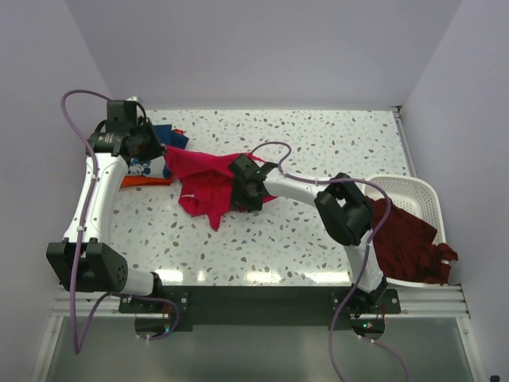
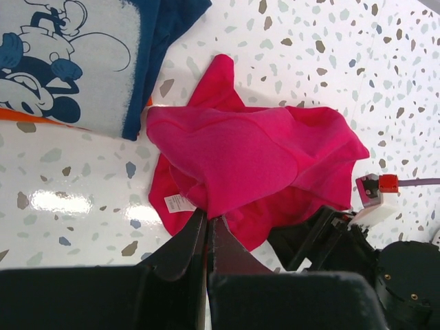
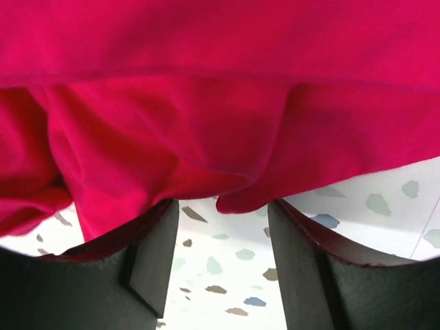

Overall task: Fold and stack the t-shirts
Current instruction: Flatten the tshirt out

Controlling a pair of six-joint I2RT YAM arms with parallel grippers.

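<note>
Crimson-pink t-shirt (image 1: pixel 203 185): bunched on the desk (image 1: pixel 318 135), left of centre, spanning the gap between the two grippers. White label (image 2: pixel 179 203) shows on its underside in the left wrist view.

Left gripper (image 2: pixel 207 223): jaws narrow, pressed together on an edge of the crimson-pink t-shirt. It sits toward the far-left corner.

Right gripper (image 3: pixel 221 203): jaws wide apart, speckled desk visible between them. The crimson-pink cloth drapes across just beyond the fingertips. I cannot tell whether the cloth is touching them.

Navy t-shirt (image 2: pixel 161 34): lies flat near the far-left corner, white cartoon print up. It is just beside the crimson-pink one.

Orange t-shirt (image 1: pixel 147 181): under the navy one, only an edge showing.

White laundry basket (image 1: pixel 413 191): at the right edge. Dark maroon t-shirts (image 1: pixel 409 239) are heaped in it and spill over its near rim.
</note>
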